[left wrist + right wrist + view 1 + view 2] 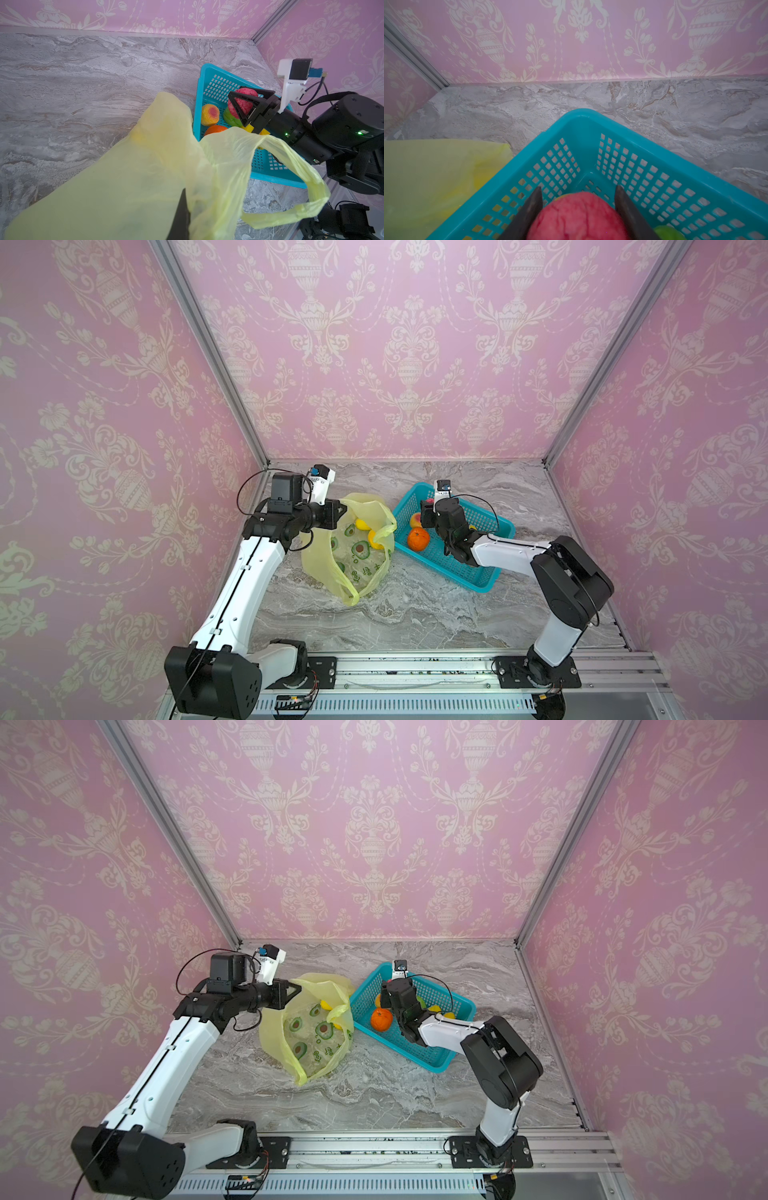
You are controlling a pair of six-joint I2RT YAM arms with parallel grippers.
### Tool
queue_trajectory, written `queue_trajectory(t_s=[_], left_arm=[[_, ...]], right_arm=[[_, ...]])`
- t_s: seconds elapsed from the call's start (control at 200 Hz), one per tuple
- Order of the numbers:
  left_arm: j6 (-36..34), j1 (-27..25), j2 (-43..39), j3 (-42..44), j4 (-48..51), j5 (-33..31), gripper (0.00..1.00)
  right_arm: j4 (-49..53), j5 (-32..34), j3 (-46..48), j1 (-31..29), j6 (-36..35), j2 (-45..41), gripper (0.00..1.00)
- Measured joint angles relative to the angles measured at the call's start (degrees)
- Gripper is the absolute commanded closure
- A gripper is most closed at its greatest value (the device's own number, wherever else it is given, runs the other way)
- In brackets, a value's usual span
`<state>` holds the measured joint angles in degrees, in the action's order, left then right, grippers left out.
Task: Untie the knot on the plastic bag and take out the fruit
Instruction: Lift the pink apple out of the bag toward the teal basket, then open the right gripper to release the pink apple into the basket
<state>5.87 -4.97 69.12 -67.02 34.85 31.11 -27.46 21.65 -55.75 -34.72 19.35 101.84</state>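
Front strip of grey marble desk point(415, 626) bare. Middle crowded by thin yellow-green plastic bag point(324, 568) and turquoise perforated plastic basket point(482, 578), just beside each other at far end. Across the basket: black-and-white right arm point(503, 549).

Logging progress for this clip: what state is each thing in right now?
plastic bag: untied, mouth open
left claw: shut on the bag's rim, holding it up
right claw: shut on pink-red ball, over the basket
basket: upright, holding orange, peach, green fruit
yellow fruit: two pieces inside the bag
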Motion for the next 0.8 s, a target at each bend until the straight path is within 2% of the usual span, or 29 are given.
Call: queue_trajectory(t_s=[0.345,0.435,0.565,0.726,0.801], left_arm=[[-0.02,0.04,0.0,0.0,0.0,-0.02,1.0],[-0.02,0.04,0.0,0.0,0.0,-0.02,1.0],[-0.02,0.04,0.0,0.0,0.02,-0.02,1.0],[-0.02,0.04,0.0,0.0,0.02,0.0,1.0],[0.0,0.04,0.0,0.0,0.02,0.0,1.0]], right_arm=[[6.58,-0.92,-5.22,0.59,3.48,4.96,0.78],[7.67,-1.11,-5.22,1.33,4.26,4.98,0.74],[8.61,-1.27,-5.25,2.56,4.94,4.98,0.61],[9.4,-1.29,-5.29,3.37,5.66,4.98,0.34],[9.16,-1.68,-5.27,3.37,6.25,4.98,0.26]])
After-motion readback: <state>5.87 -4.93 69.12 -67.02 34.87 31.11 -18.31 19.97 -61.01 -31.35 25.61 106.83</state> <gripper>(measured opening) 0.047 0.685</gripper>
